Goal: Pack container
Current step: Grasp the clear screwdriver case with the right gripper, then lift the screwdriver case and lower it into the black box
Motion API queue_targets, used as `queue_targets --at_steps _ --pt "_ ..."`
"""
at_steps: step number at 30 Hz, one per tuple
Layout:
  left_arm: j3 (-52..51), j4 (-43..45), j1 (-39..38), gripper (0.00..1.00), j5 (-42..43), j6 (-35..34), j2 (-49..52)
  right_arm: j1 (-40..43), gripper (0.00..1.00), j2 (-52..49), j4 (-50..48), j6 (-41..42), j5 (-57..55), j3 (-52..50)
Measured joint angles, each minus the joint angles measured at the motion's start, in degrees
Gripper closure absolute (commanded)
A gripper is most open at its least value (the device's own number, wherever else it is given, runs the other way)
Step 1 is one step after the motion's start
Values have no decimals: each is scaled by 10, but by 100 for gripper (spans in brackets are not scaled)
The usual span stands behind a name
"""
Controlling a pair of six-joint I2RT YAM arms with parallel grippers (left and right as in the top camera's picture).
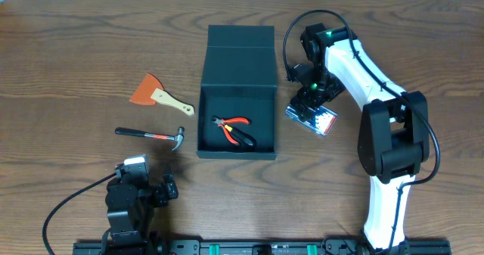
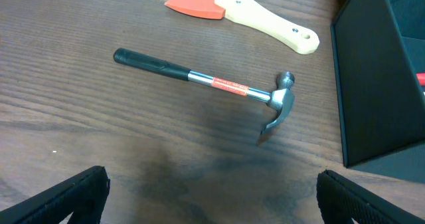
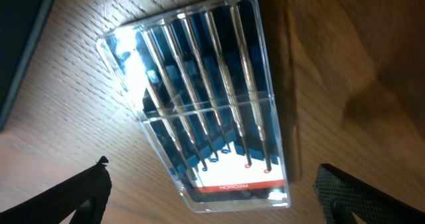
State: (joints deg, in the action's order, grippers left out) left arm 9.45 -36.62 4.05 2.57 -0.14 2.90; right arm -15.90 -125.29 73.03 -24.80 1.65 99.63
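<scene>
The black-green box [image 1: 237, 150] stands open mid-table, its flap lid [image 1: 240, 47] folded back. Red-handled pliers [image 1: 234, 129] lie inside it. A hammer [image 1: 151, 135] and an orange scraper with a wooden handle [image 1: 157, 94] lie left of the box; the left wrist view shows the hammer [image 2: 212, 84], the scraper [image 2: 246, 11] and the box wall [image 2: 375, 84]. A clear blue case of bits [image 1: 311, 119] lies right of the box. My right gripper [image 3: 216, 197] is open above the case [image 3: 206, 98], fingers on either side. My left gripper [image 2: 212, 201] is open and empty near the front edge.
The right arm [image 1: 378, 111] reaches from the front right across to the case. The left arm [image 1: 132, 202] sits low at the front left. Bare wood table [image 1: 76, 43] lies at the far left.
</scene>
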Motion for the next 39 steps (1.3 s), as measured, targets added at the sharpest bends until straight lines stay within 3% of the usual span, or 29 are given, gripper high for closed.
queue_targets --at_steps 34,39 --pt "0 0 0 1 0 0 0 -21 1 0 -77 -40 -30 -80" --pt "0 0 0 1 0 0 0 -21 7 0 -80 -41 -38 -81"
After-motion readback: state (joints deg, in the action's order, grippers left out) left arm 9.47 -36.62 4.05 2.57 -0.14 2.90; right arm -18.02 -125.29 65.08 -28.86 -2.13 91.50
